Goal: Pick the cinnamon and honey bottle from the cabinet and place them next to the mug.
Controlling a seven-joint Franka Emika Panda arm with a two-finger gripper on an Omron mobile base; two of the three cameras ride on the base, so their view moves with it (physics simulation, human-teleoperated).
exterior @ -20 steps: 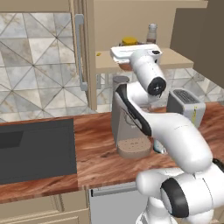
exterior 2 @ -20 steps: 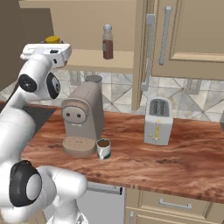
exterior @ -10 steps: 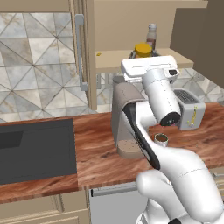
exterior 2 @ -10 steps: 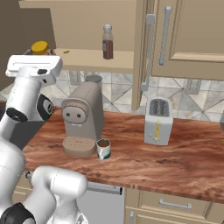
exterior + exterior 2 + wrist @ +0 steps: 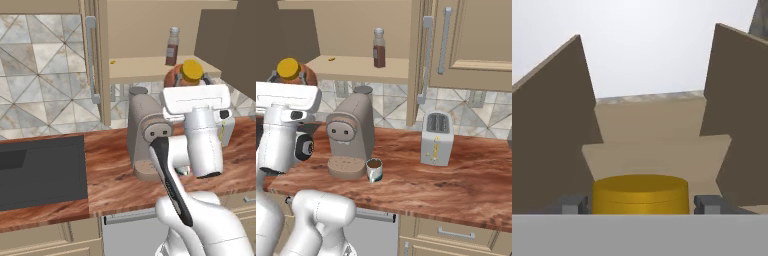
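My gripper (image 5: 190,83) is shut on the honey bottle (image 5: 191,71), a squat orange jar with a yellow lid, held in the air to the right of the cabinet shelf (image 5: 145,67). In the right base view the honey bottle (image 5: 289,68) sits in the gripper (image 5: 290,80) above the white hand, left of the shelf (image 5: 351,67). The hand view shows its yellow lid (image 5: 640,192) between the fingertips (image 5: 572,204). The cinnamon (image 5: 172,46) stands upright on the shelf, also the slim shaker (image 5: 379,47). The white mug (image 5: 374,170) stands on the counter by the coffee machine.
A beige coffee machine (image 5: 351,135) stands under the shelf, with a toaster (image 5: 436,137) to its right. The dark open cabinet door (image 5: 225,40) hangs close beside the gripper. A black sink (image 5: 40,170) lies at the counter's left. A long grey door handle (image 5: 91,60) hangs left of the shelf.
The arm has carried the honey bottle off the shelf, rightward in the left base view and slightly down. The cinnamon has stayed in place.
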